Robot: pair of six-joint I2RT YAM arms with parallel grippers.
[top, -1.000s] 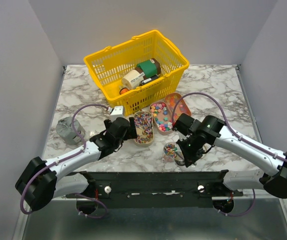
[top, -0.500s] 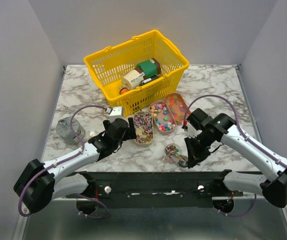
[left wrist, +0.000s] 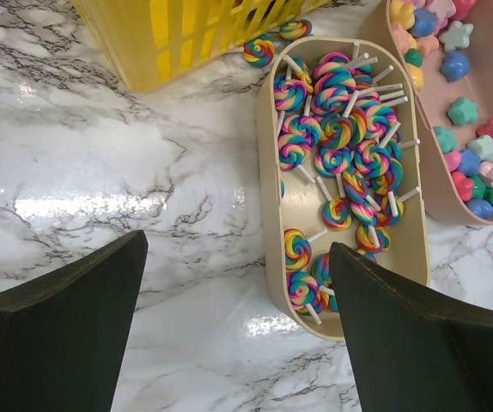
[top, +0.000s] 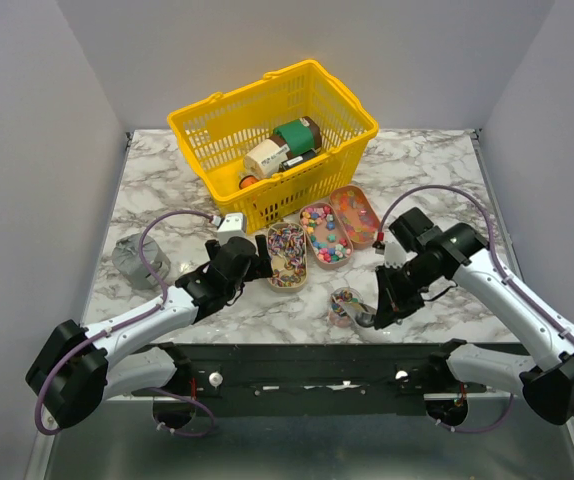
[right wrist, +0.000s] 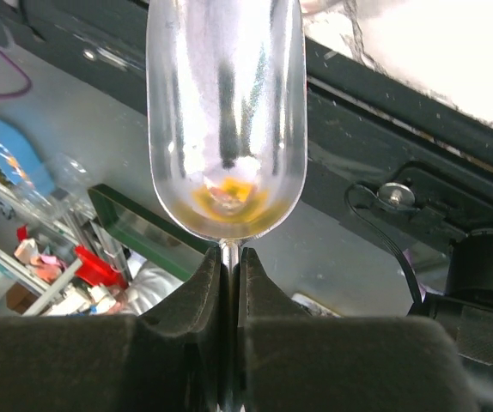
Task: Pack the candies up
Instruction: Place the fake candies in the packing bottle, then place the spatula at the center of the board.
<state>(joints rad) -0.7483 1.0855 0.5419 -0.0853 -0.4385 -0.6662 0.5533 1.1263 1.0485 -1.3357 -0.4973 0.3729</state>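
Observation:
The candies lie in three beige oval trays: swirl lollipops (top: 287,255), pastel star sweets (top: 324,234) and orange-red sweets (top: 357,214). A small clear cup (top: 344,304) with a few mixed candies stands nearer the front edge. My left gripper (top: 258,262) is open and empty beside the lollipop tray's near end. In the left wrist view the gripper (left wrist: 238,257) spans bare marble and the lollipop tray (left wrist: 268,180). My right gripper (top: 380,308), just right of the cup, is shut on the handle of a metal spoon (right wrist: 226,120); its bowl looks empty, showing only an orange reflection.
A yellow basket (top: 199,130) with bottles and cans stands behind the trays. A grey roll (top: 131,262) sits at the table's left edge. The black arm mount (top: 297,365) runs along the front edge. Two loose lollipops lie by the basket.
My right arm has swung outward to the right, and its gripper with the spoon has turned and risen slightly. My left arm has barely moved.

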